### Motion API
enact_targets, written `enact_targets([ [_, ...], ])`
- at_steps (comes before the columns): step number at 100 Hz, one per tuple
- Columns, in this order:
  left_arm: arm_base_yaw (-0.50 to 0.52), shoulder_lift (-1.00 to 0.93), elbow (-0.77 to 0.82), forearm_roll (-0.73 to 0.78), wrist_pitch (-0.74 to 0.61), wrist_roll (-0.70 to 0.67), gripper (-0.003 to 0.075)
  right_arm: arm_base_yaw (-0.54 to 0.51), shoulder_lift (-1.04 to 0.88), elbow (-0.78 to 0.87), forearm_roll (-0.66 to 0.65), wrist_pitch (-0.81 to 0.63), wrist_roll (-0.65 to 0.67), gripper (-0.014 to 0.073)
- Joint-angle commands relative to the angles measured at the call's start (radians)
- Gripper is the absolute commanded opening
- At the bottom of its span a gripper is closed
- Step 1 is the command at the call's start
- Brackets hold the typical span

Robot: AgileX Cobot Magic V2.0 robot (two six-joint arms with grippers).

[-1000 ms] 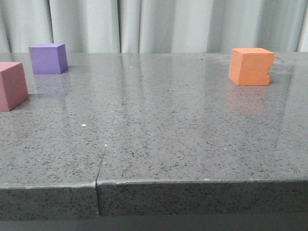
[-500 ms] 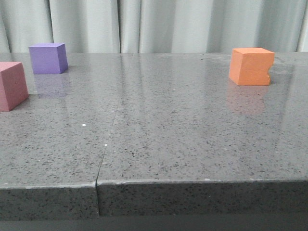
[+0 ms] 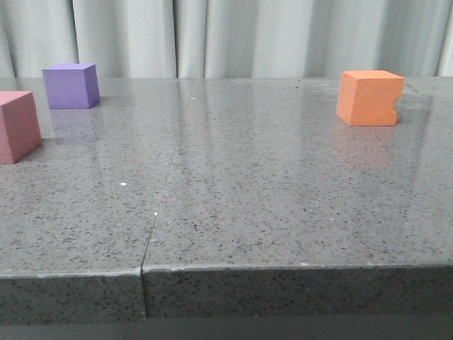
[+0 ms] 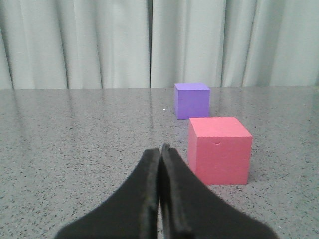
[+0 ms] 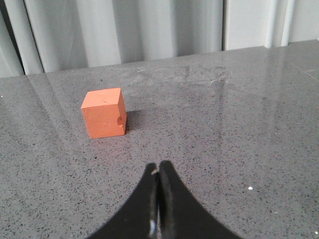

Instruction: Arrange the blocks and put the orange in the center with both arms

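Across the grey speckled surface (image 3: 283, 205), the three cubes sit well apart, none yet arranged. The surface is the largest element; a seam (image 3: 159, 205) runs from its near edge toward the back, and its middle area carries no cube, which is where the orange cube is judged to belong.

The pink cube (image 3: 18, 126) stands at the far left, partly cut off by the front view's edge. The purple cube (image 3: 70, 86) stands just behind it, toward the curtain (image 3: 226, 35). Both lie on the left arm's side, so that arm is judged the natural one to handle them.

The orange cube (image 3: 369, 98) rests alone at the back right, its notched edge turned rightward in the front view. It lies on the right arm's side, within that wrist camera's sight.

The left end effector (image 4: 159, 154) has its fingers pressed together, gripping nothing, and points past the pink cube with a clear gap to it. The right end effector (image 5: 158, 169) is likewise closed and empty, short of the orange cube. Each must open before any grasp.
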Motion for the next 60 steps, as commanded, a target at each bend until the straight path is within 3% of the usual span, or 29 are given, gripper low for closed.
enact_targets([
  [1,0.000,-0.028,0.039,-0.005,-0.079,0.000,-0.0020,-0.008,0.075,-0.087,-0.011,-0.040,-0.011,-0.0067],
  [60,0.000,-0.028,0.039,-0.005,-0.079,0.000,-0.0020,-0.006,0.464,-0.481,-0.010,0.222,-0.012,-0.0064],
])
